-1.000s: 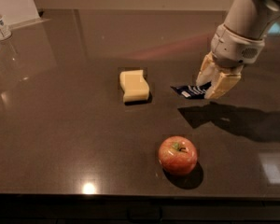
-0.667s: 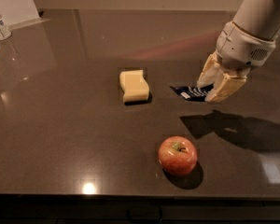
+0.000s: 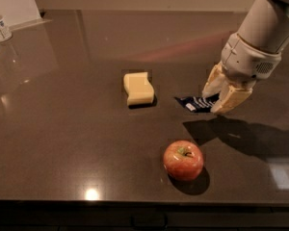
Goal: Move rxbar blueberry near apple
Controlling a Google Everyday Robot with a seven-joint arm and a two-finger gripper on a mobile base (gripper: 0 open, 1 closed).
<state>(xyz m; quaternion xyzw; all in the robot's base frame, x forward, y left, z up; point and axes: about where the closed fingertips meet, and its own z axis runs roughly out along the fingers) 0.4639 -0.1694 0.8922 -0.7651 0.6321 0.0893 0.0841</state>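
Observation:
The rxbar blueberry (image 3: 194,102), a small flat dark navy bar with white text, sticks out to the left from between my gripper's fingers. My gripper (image 3: 220,98) has beige fingers (image 3: 232,98) and is shut on the bar's right end, holding it a little above the table; its shadow falls below it. The apple (image 3: 183,160), round and red with a short stem, sits on the table nearer the front edge, below and slightly left of the bar. The bar and the apple are well apart.
A pale yellow wavy block (image 3: 138,88) lies left of the bar. The dark glossy table (image 3: 67,129) ends in a front edge just below the apple. Clear containers (image 3: 0,27) and a white board (image 3: 14,4) stand at the far left back.
The gripper and the bar it holds have shifted slightly toward the front. The apple and yellow block have not moved.

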